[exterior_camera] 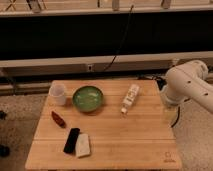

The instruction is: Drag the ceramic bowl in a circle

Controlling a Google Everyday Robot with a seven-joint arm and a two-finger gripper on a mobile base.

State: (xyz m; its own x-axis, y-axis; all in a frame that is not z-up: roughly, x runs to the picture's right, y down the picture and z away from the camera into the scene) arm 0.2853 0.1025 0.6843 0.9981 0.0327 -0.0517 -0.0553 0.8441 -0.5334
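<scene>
The ceramic bowl [88, 98] is round, shallow and green with a paler inside. It sits upright on the wooden table [135, 140], left of centre near the back edge. The white arm [187, 84] hangs over the table's right edge. My gripper [171, 111] is at the arm's lower end by that edge, far to the right of the bowl and touching nothing that I can see.
A small white cup [58, 93] stands just left of the bowl. A white bottle [130, 98] lies to its right. A red object [58, 119], a black object [71, 140] and a white object [83, 145] lie at the front left.
</scene>
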